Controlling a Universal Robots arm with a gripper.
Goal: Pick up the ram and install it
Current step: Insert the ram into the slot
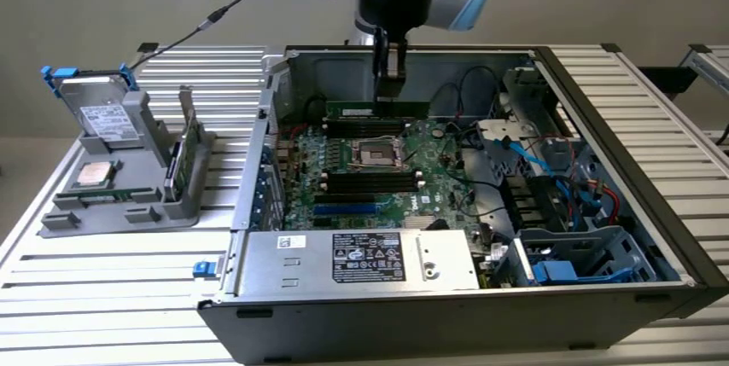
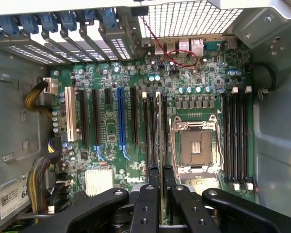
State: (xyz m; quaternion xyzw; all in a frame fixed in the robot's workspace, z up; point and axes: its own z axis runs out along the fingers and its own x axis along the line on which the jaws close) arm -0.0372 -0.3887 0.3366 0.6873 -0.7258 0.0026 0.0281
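gripper (image 1: 391,93) clasping ram (image 1: 364,111), Dell lettering on motherboard (image 2: 109,136), labelled power supply (image 1: 273,265)

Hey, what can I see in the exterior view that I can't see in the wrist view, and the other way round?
Exterior view: the grey stand beside the case, holding the drive and the silver processor chip, plus the labelled power supply at the case's near end. Wrist view: the rear vent grille. Both: the motherboard, its processor socket, and the gripper shut on the ram over the memory slots.
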